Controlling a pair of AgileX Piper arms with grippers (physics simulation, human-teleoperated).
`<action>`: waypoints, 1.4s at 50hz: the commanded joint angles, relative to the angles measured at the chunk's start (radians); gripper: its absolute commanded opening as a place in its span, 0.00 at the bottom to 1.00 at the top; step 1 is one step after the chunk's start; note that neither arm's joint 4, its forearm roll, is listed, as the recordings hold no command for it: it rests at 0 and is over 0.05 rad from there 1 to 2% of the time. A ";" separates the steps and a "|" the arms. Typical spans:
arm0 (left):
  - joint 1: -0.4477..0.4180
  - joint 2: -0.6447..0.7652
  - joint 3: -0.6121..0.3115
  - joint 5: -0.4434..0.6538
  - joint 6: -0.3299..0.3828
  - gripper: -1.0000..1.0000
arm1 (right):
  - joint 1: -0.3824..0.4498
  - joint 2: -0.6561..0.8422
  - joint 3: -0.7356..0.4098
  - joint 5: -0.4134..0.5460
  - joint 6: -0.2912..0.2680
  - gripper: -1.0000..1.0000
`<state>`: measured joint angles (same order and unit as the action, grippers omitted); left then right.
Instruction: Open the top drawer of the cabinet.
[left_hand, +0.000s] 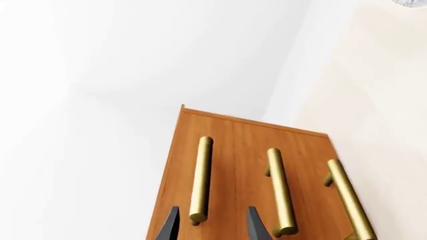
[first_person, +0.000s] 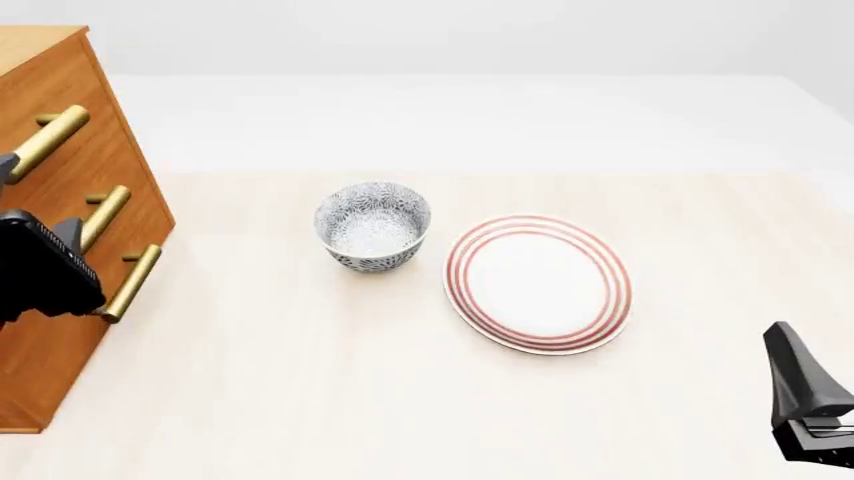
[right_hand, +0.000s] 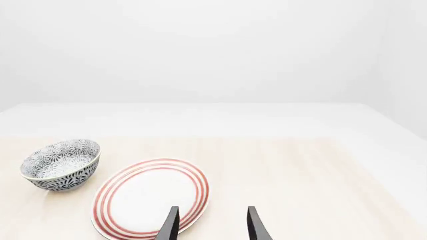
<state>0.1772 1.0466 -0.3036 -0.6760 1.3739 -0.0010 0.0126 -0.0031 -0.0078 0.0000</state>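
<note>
Cabinet (first_person: 60, 250) sits at the far left of the table (first_person: 441, 400) in my front view, an orange-brown chest with three brass handles stacked down its face. I see the top drawer (first_person: 47, 95) with its front flush against the others, its handle (first_person: 47, 143) the uppermost bar. My left gripper (left_hand: 212, 225) has its fingers (left_hand: 170, 225) spread apart, and in the left wrist view they straddle the near end of that handle (left_hand: 200, 180), one finger to each side of it; I cannot tell whether either touches the brass. The gripper has hold of nothing. In the front view the dark body of the left arm (first_person: 40, 270) covers part of the two lower handles.

My right gripper (right_hand: 212, 225) hangs low at the table's right side, jaws parted and empty, well apart from the cabinet. Ahead of it lie a red-ringed plate (right_hand: 150, 197) and a patterned bowl (right_hand: 61, 164), just beside each other at mid-table.
</note>
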 joint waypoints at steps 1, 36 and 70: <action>0.033 0.065 -0.019 -0.038 -0.009 1.00 | 0.000 0.000 0.000 0.000 0.000 1.00; 0.149 0.168 -0.093 -0.068 -0.012 1.00 | 0.000 0.000 0.000 0.000 0.000 1.00; 0.144 0.225 -0.148 -0.072 0.048 0.00 | 0.000 0.000 0.000 0.000 0.000 1.00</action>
<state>0.3110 1.2458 -0.4449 -0.7599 1.4033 -0.0010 0.0127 -0.0031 -0.0078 0.0001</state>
